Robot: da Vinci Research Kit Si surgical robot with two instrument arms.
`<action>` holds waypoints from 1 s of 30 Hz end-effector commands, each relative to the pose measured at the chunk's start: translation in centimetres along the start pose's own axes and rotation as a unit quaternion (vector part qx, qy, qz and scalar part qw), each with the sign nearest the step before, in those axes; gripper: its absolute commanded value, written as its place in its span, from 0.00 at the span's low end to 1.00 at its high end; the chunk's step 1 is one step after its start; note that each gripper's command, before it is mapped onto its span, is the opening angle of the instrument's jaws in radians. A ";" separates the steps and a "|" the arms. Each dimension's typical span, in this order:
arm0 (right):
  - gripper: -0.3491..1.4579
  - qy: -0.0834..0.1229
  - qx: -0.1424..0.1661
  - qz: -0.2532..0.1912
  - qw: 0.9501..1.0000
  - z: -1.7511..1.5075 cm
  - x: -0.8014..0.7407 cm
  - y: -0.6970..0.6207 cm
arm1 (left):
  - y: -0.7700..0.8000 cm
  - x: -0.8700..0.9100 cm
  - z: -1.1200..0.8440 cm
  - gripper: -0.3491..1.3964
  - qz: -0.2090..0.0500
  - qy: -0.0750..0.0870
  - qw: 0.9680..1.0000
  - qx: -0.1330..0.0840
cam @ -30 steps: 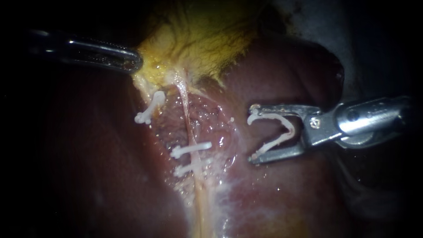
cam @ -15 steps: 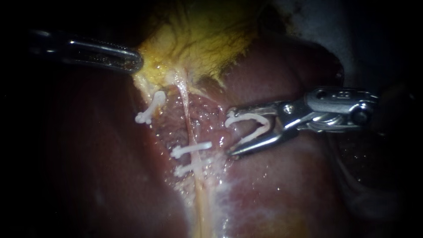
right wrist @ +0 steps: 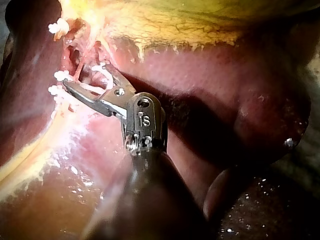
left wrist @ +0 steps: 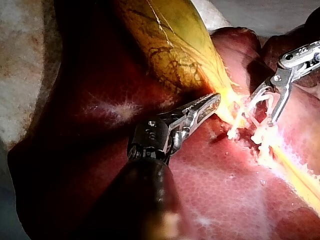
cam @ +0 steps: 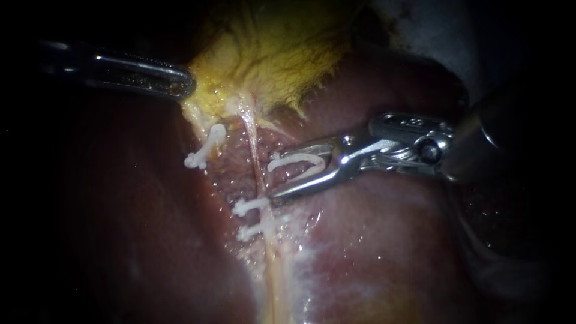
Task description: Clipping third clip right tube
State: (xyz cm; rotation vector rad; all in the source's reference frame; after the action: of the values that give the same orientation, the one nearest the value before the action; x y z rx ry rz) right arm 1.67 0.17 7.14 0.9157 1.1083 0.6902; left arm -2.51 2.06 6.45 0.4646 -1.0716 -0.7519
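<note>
The pale right tube runs down from the yellow gallbladder over the liver. Two white clips sit across its lower stretch. Another white clip sits on the left tube. My right instrument carries an open white clip between its spread jaws, and its tips lie at the tube's right side, just above the upper clip. My left instrument is shut on the gallbladder's edge at the upper left. In the right wrist view the right instrument lies against the tube beside the clips.
Raw reddish tissue lies between the two tubes. A pale fatty streak continues down from the right tube. Dark liver fills the left side. In the left wrist view my right instrument stands ahead of the left instrument.
My right instrument has moved left across the liver with its open clip, from well right of the tube to its tips at the tube. The left instrument has held still.
</note>
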 end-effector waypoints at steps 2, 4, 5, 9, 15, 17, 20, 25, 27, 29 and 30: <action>0.50 0.005 0.001 0.003 1.000 0.05 -0.02 0.05 | 0.00 0.00 0.00 0.00 0.000 0.000 1.000 0.000; 0.50 0.016 0.008 0.012 1.000 0.10 -0.03 0.09 | 0.00 0.00 0.00 0.00 0.000 0.000 1.000 0.000; 0.50 0.022 0.013 0.014 1.000 0.12 -0.03 0.11 | 0.00 0.00 0.00 0.00 0.000 0.000 1.000 0.000; 0.50 0.048 0.051 0.033 0.997 0.19 0.01 0.15 | 0.00 0.01 0.00 0.00 0.000 0.000 1.000 0.000; 0.50 0.062 0.105 0.049 0.991 0.27 0.05 0.15 | 0.00 0.01 0.01 0.00 0.000 0.000 1.000 0.000; 0.50 0.070 0.117 0.055 0.989 0.29 0.06 0.15 | 0.00 0.01 0.01 0.00 0.000 0.000 1.000 0.000; 0.50 0.087 0.132 0.063 0.986 0.30 0.08 0.14 | 0.00 0.01 0.01 0.00 0.000 0.000 1.000 -0.001; 0.49 0.107 0.123 0.073 0.984 0.28 0.16 0.04 | 0.00 0.01 0.01 0.00 0.000 0.000 1.000 -0.001; 0.49 0.116 0.116 0.077 0.984 0.27 0.22 -0.01 | 0.00 0.01 0.01 0.00 0.000 0.000 1.000 -0.001; 0.48 0.120 0.112 0.080 0.983 0.24 0.30 -0.06 | 0.00 0.01 0.01 0.00 0.000 0.000 1.000 -0.001; 0.48 0.122 0.110 0.082 0.983 0.23 0.33 -0.09 | 0.00 0.01 0.01 0.00 0.000 0.000 1.000 -0.001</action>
State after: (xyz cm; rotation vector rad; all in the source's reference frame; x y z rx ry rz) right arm 2.00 0.36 6.93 1.1439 1.3598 0.8452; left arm -2.52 2.05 6.47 0.4632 -1.0716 -0.7520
